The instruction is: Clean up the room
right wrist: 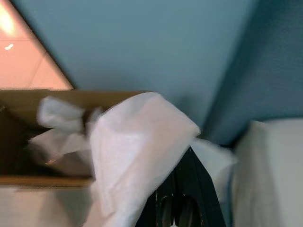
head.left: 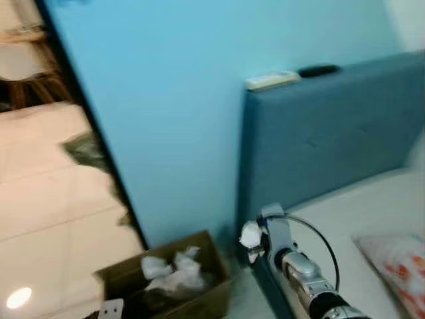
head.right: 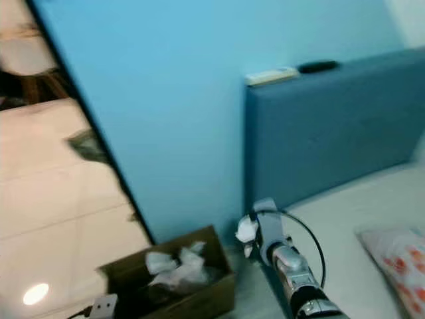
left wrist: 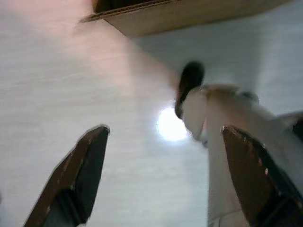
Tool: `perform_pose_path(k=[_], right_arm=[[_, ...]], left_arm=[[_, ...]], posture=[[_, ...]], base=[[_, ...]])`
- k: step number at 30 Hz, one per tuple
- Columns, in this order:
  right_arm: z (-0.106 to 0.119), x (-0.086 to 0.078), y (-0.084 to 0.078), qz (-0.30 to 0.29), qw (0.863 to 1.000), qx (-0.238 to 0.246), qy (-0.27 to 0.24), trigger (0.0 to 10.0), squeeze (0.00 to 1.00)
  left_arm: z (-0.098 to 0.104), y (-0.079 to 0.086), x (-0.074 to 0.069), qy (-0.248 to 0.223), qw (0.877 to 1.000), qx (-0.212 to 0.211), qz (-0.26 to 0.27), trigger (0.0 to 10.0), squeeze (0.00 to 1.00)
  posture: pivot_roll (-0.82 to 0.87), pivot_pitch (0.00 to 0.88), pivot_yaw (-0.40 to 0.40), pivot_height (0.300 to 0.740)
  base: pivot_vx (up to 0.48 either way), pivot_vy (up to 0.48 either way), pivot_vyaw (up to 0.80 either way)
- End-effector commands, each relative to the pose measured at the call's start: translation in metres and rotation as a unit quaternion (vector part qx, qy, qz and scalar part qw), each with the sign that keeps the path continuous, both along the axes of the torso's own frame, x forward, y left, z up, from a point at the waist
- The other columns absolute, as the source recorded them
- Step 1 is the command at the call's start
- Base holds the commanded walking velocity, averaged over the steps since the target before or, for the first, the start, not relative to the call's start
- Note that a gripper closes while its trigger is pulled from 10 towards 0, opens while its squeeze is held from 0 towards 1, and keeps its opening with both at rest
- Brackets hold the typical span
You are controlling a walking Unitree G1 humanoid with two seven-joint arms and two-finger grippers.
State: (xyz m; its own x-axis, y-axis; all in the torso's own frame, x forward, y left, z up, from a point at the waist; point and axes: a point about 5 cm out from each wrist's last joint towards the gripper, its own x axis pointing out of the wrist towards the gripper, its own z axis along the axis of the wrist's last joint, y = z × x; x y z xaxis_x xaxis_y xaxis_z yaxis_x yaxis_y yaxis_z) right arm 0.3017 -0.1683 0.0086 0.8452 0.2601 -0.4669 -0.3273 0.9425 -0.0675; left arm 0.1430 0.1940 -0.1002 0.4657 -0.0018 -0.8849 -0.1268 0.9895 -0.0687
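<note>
Crumpled white tissue [right wrist: 137,156] fills our right wrist view, pinched fast in our right gripper [head.left: 251,238], which hangs by the bed's [head.left: 372,219] corner, just beside the cardboard box [head.left: 199,266] already holding tissue scraps [head.left: 174,271]. We judge we are mid-carry; next we must swing over the box's mouth and let go. Our left gripper [left wrist: 165,179] hangs over the floor [left wrist: 71,85], fingers spread, holding nothing.
</note>
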Motion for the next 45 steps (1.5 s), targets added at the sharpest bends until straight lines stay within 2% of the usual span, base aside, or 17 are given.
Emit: perform_pose_path(k=[1,6,16,24,27,29,41,45], right_arm=[[-0.002,-0.001,0.006,0.012,1.0,-0.002,0.008,10.0,0.0],[-0.003,-0.002,0.006,0.012,1.0,0.004,0.013,10.0,0.0],[-0.005,-0.003,0.008,0.024,1.0,0.001,0.019,10.0,0.0],[-0.006,-0.004,0.011,0.041,0.999,-0.011,0.026,10.0,0.0],[-0.008,-0.004,0.008,0.031,0.998,-0.027,0.036,10.0,0.0],[-0.009,-0.002,-0.001,-0.001,0.997,-0.054,0.046,10.0,0.0],[-0.009,0.0,-0.018,-0.042,0.991,-0.101,0.078,10.0,0.0],[-0.01,-0.001,-0.018,-0.042,0.99,-0.104,0.084,10.0,0.0]], left_arm=[[0.001,0.001,0.003,-0.005,1.0,0.008,-0.007,10.0,0.0],[0.001,0.001,0.004,-0.005,1.0,0.01,-0.009,10.0,0.0],[0.005,0.001,0.011,-0.029,0.999,-0.026,0.014,10.0,0.0],[0.005,0.0,0.012,-0.031,0.999,-0.032,0.011,10.0,0.0],[0.005,0.0,0.012,-0.031,0.999,-0.034,0.012,10.0,0.0],[0.005,-0.001,0.012,-0.031,0.999,-0.036,0.013,10.0,0.0],[0.005,0.0,0.009,-0.032,0.999,-0.041,0.006,10.0,0.0],[0.005,0.0,0.009,-0.034,0.998,-0.045,0.005,10.0,0.0]], posture=[[-0.1,0.012,0.022,0.731],[-0.1,0.013,0.025,0.731],[-0.1,0.014,0.025,0.731],[-0.1,0.014,0.026,0.731],[-0.1,0.014,0.024,0.731],[-0.09,0.016,0.021,0.731],[-0.08,0.024,0.016,0.731],[-0.07,0.025,0.016,0.731]], base=[[0.0,0.0,0.79],[0.0,0.0,0.79],[0.0,0.0,0.79],[0.0,0.0,0.71],[0.0,0.0,0.0],[0.0,0.0,0.0],[0.0,0.0,0.0],[0.177,0.0,0.0]])
